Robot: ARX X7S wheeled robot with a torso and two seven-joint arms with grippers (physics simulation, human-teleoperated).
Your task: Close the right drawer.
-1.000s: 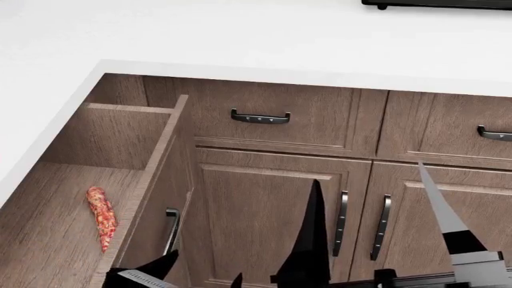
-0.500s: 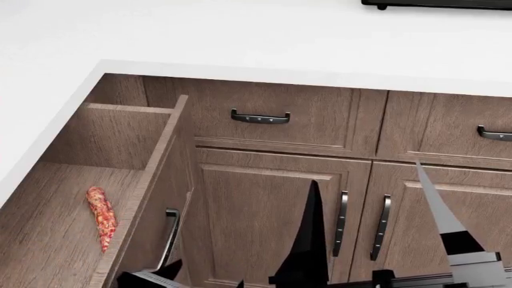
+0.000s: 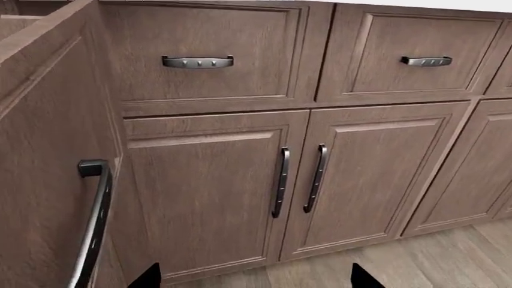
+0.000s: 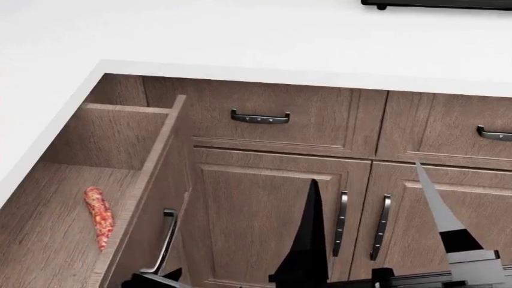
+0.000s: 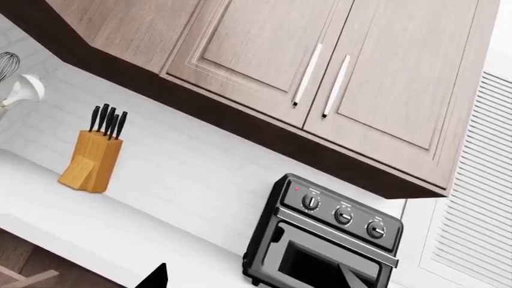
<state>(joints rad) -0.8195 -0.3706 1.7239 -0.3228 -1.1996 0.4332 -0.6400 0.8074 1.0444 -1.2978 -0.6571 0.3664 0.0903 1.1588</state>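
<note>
The right drawer point(image 4: 72, 198) stands pulled far out at the left of the head view. It is a brown wood box holding a reddish, carrot-like item point(image 4: 98, 216). Its panel front point(image 3: 48, 180) carries a dark bar handle point(image 3: 95, 222), also seen as the handle point(image 4: 165, 240) in the head view. My left gripper point(image 3: 254, 279) is open, low in front of the cabinets, just right of that handle and apart from it. My right gripper point(image 4: 366, 174) is open too, fingers pointing up before the lower doors, nothing between them.
Closed matching drawer fronts point(image 4: 260, 117) and tall cabinet doors point(image 4: 272, 222) fill the cabinet face under a white counter point(image 4: 240, 36). The right wrist view shows a knife block point(image 5: 90, 159), a toaster oven point(image 5: 328, 240) and upper cabinets point(image 5: 320, 66). Wood floor point(image 3: 448, 258) lies below.
My left gripper has sunk lower toward the bottom edge of the head view, beside the drawer handle. The drawer front has shifted very slightly left. The right gripper has barely moved.
</note>
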